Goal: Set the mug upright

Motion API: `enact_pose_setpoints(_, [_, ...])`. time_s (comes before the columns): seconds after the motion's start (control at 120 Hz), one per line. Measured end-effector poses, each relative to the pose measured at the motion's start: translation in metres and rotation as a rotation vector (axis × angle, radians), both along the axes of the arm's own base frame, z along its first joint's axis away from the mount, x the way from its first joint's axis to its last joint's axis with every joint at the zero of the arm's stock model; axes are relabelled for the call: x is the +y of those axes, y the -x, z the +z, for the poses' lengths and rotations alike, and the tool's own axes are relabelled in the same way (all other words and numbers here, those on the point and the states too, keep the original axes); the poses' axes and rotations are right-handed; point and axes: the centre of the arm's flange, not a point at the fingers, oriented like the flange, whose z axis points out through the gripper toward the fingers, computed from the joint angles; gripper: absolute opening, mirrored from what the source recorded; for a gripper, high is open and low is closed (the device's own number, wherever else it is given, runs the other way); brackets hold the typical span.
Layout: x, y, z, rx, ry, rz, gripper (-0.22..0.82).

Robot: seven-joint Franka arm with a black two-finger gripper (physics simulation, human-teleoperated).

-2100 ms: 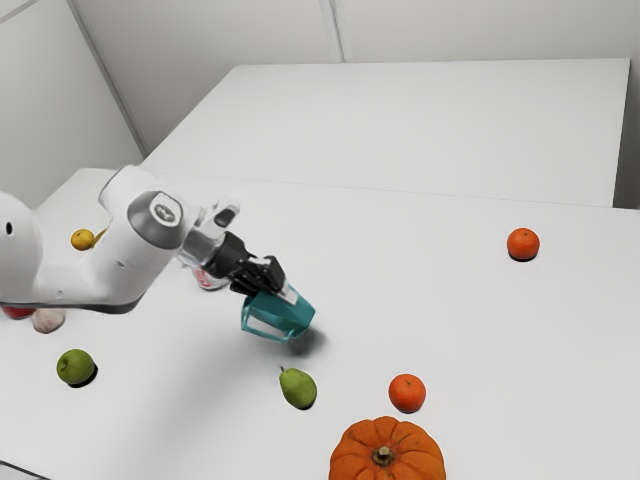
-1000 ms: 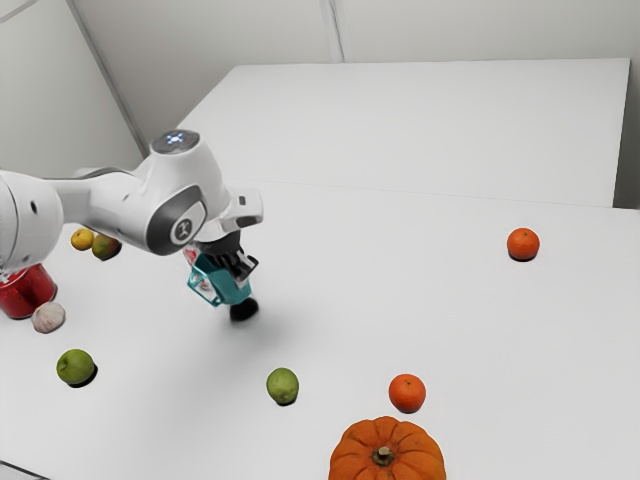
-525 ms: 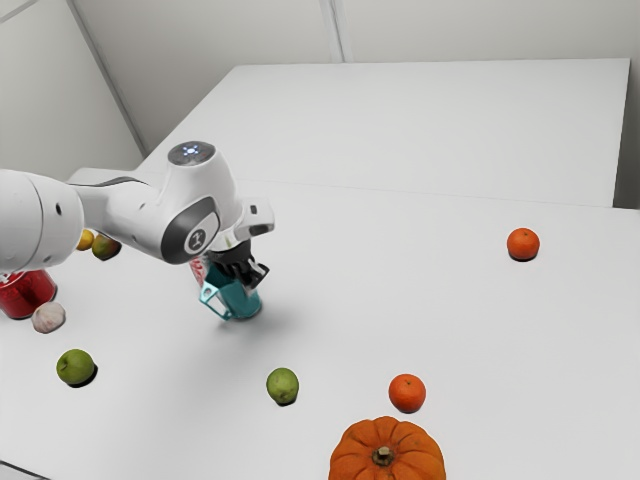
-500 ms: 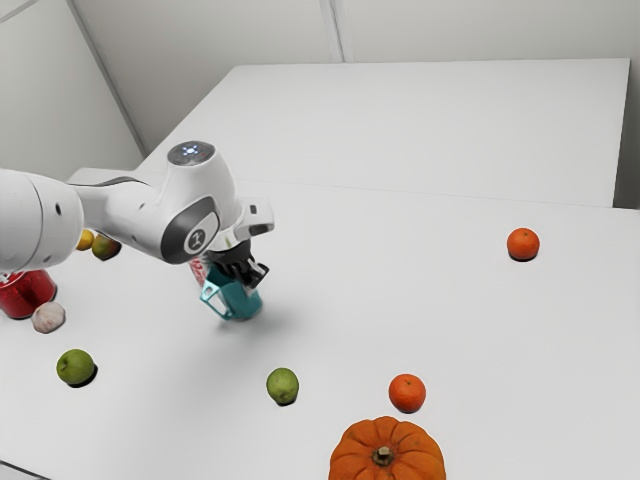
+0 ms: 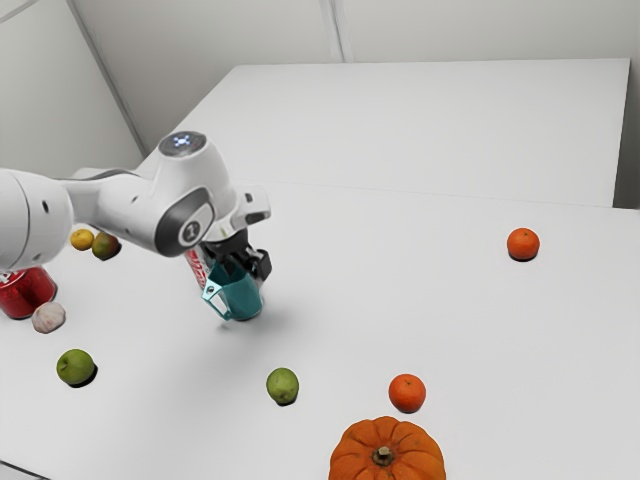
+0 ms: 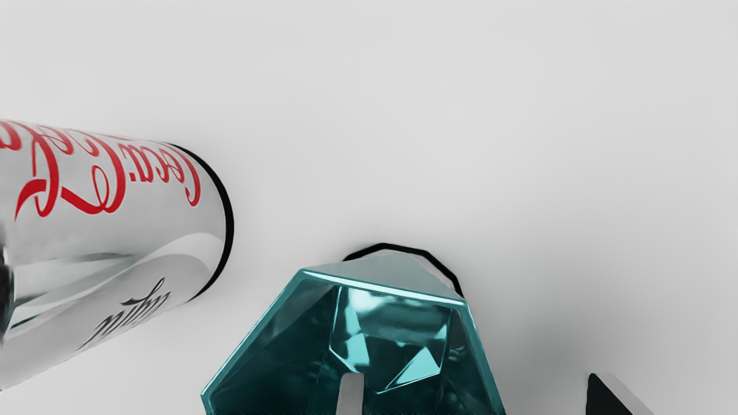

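Note:
The teal faceted mug (image 5: 240,296) stands about upright on the table, its handle toward the exterior view's left. Over its rim is my gripper (image 5: 246,264), fingers apart. In the wrist view, one fingertip (image 6: 350,396) reaches inside the mug (image 6: 398,276), while the other (image 6: 605,400) is outside with a gap to the wall, so the gripper (image 6: 478,397) is open. The mug's lower wall is partly hidden there by its rim.
A silver cola can (image 6: 115,230) stands close beside the mug. On the table (image 5: 450,290) are a red can (image 5: 27,292), garlic (image 5: 48,318), a green fruit (image 5: 75,367), a pear (image 5: 283,386), oranges (image 5: 407,393) and a pumpkin (image 5: 386,455).
The mug, tilted in my gripper at first, has swung toward the exterior view's left and come down onto the table. The fingers have parted and risen slightly. The pear has turned.

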Motion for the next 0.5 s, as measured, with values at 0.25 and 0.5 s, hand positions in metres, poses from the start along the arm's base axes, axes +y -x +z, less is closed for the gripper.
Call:
enact_pose_setpoints(0.25, [-0.003, -0.006, 0.052, -0.071, 0.015, 0.002, 0.54])
enact_pose_setpoints(0.5, [-0.022, -0.083, 0.151, -0.058, 0.028, 0.051, 0.58])
